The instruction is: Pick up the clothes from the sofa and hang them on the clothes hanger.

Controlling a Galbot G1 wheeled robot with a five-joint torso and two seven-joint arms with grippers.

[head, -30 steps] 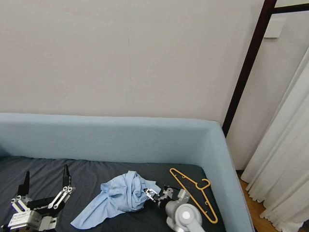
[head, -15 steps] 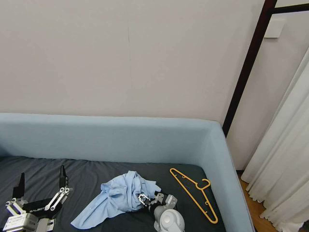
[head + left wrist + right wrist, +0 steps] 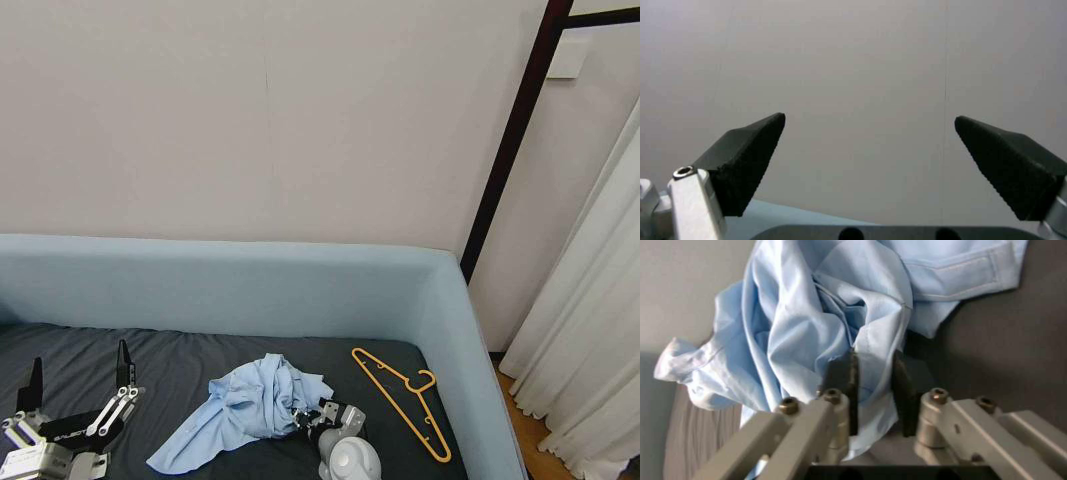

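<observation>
Garment: crumpled light-blue shirt (image 3: 250, 410), lying on the dark seat of the pale-blue sofa (image 3: 250, 290).
Right gripper (image 3: 873, 362): jaws closing around a shirt fold.
Left gripper (image 3: 78, 362): jaws spread wide, empty, parked over the seat.
Hanger: thin orange clothes hanger (image 3: 400, 398), bare, beside the shirt.
Progress: grasp being made; lifting and hanging remain.

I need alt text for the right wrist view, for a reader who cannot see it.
The right gripper is closing its two dark fingers around a fold of a crumpled light-blue shirt. The shirt lies on the dark sofa seat.
</observation>
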